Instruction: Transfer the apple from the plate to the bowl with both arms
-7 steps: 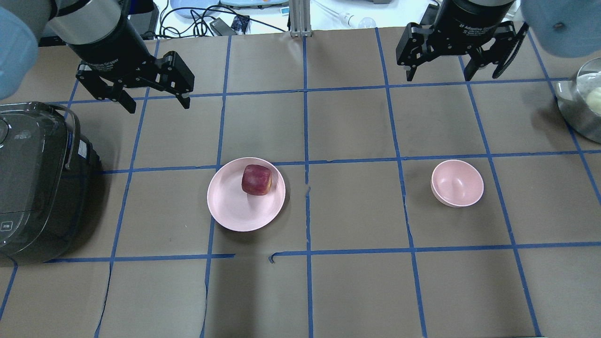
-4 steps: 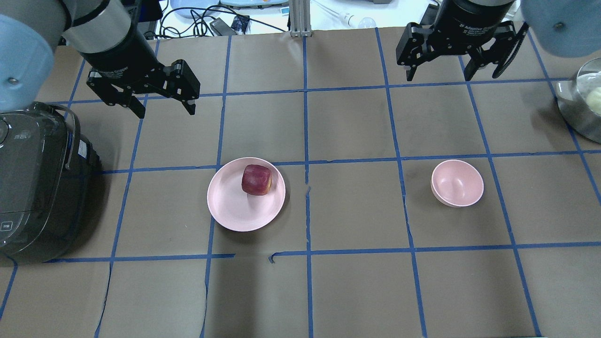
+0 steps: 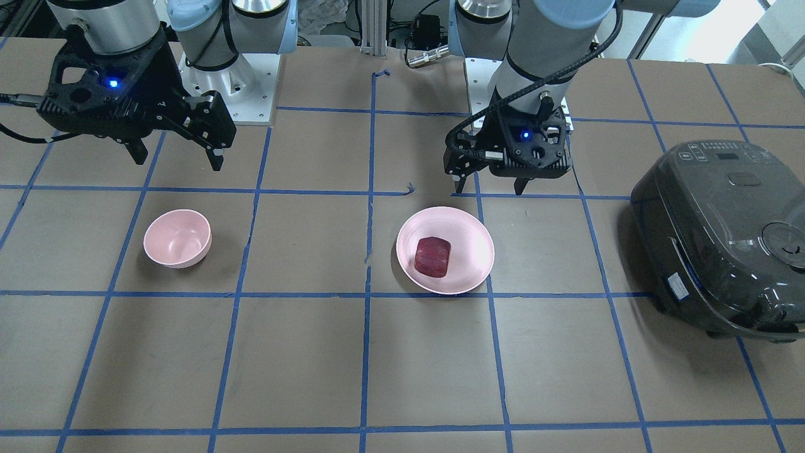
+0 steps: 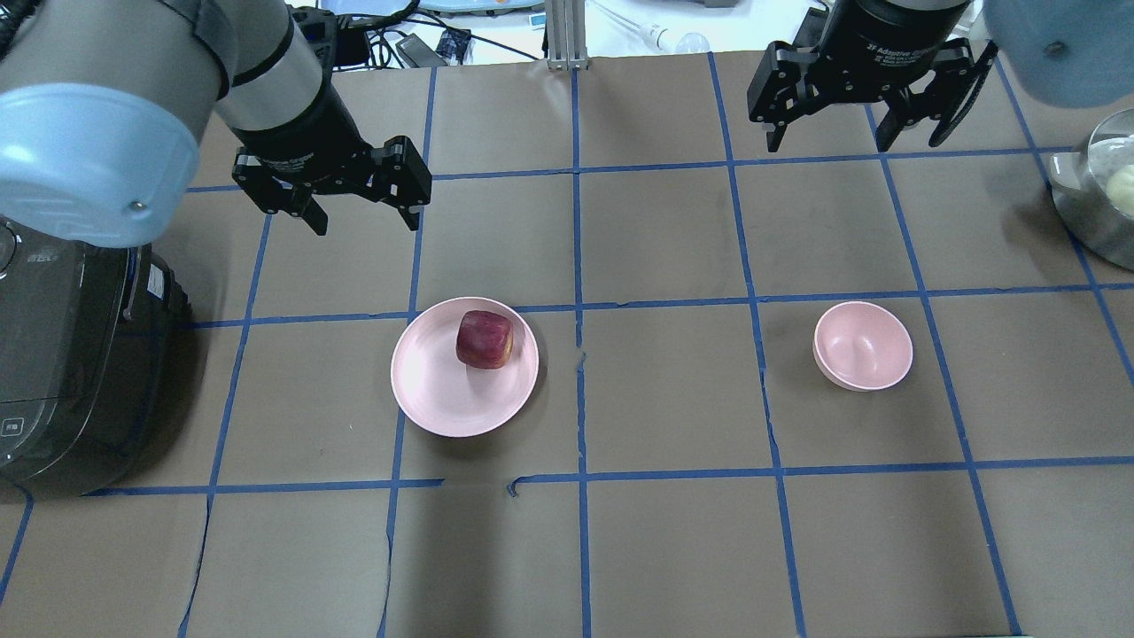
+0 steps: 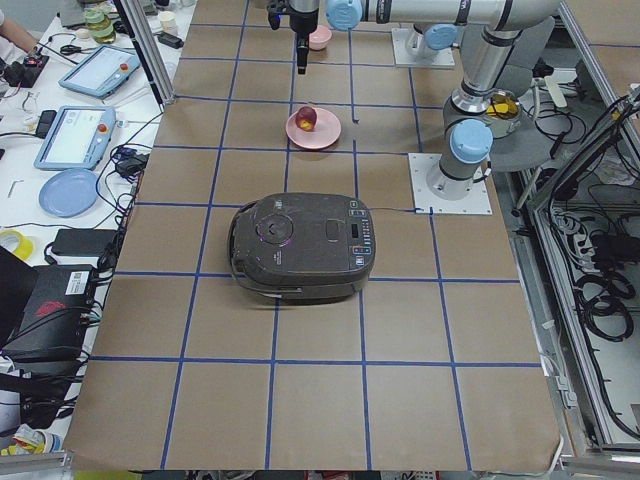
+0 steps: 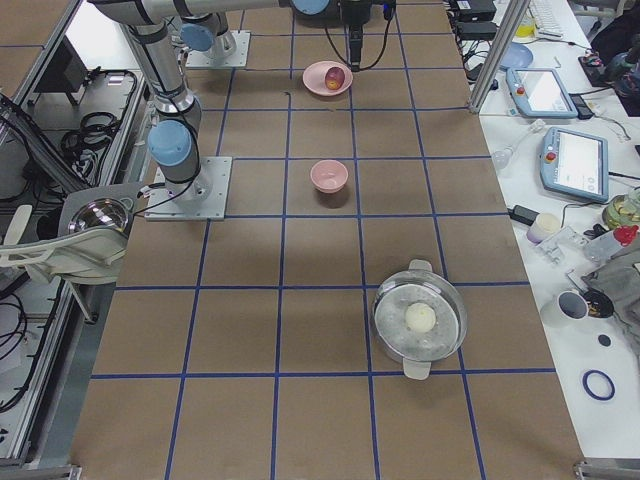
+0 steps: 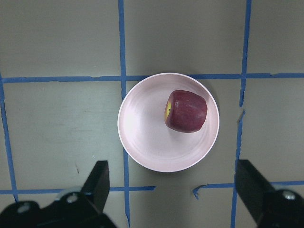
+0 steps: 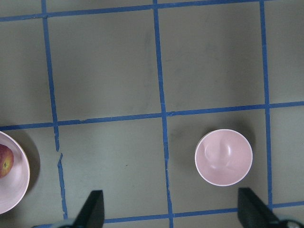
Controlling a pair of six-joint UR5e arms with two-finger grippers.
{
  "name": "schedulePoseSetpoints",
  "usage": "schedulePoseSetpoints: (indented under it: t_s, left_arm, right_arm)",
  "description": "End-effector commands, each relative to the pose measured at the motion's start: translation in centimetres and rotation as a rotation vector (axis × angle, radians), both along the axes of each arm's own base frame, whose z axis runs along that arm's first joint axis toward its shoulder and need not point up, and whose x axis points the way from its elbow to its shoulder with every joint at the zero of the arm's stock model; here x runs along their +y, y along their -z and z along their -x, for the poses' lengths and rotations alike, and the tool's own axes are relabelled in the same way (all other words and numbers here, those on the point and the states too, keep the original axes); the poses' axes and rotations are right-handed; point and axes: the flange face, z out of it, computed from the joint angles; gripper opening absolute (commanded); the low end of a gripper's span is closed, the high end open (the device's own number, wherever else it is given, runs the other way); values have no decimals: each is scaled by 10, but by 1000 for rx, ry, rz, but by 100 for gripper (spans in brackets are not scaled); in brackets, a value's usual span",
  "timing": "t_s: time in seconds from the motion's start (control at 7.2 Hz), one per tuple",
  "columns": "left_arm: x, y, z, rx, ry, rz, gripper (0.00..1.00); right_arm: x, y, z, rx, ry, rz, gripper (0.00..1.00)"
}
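The dark red apple lies on the right half of the pale pink plate, left of the table's middle; both also show in the left wrist view, apple and plate. The small pink bowl stands empty to the right. My left gripper hangs open and empty above the table, beyond and left of the plate. My right gripper is open and empty, high over the table beyond the bowl. In the front view the left gripper hovers just behind the plate.
A dark grey rice cooker stands at the table's left edge. A steel pot with a pale round item sits at the right edge. Blue tape lines grid the brown table cover. Cables and devices lie beyond the far edge.
My left arm has swung right and nearer to the plate, gripper still open. The right arm, apple, plate and bowl have not moved.
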Motion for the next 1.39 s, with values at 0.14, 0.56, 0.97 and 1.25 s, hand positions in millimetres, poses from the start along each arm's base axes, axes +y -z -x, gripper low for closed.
schedulePoseSetpoints:
  t_s: [0.14, 0.56, 0.97, 1.25]
  left_arm:
    - [12, 92, 9, 3, 10, 27, 96]
    - [7, 122, 28, 5, 42, 30, 96]
    - [4, 136, 39, 6, 61, 39, 96]
    - [7, 141, 44, 4, 75, 33, 95]
  right_arm:
    - [1, -1, 0, 0, 0, 1, 100]
    - [0, -1, 2, 1, 3, 1, 100]
    - [0, -4, 0, 0, 0, 8, 100]
    - [0, -5, 0, -2, 0, 9, 100]
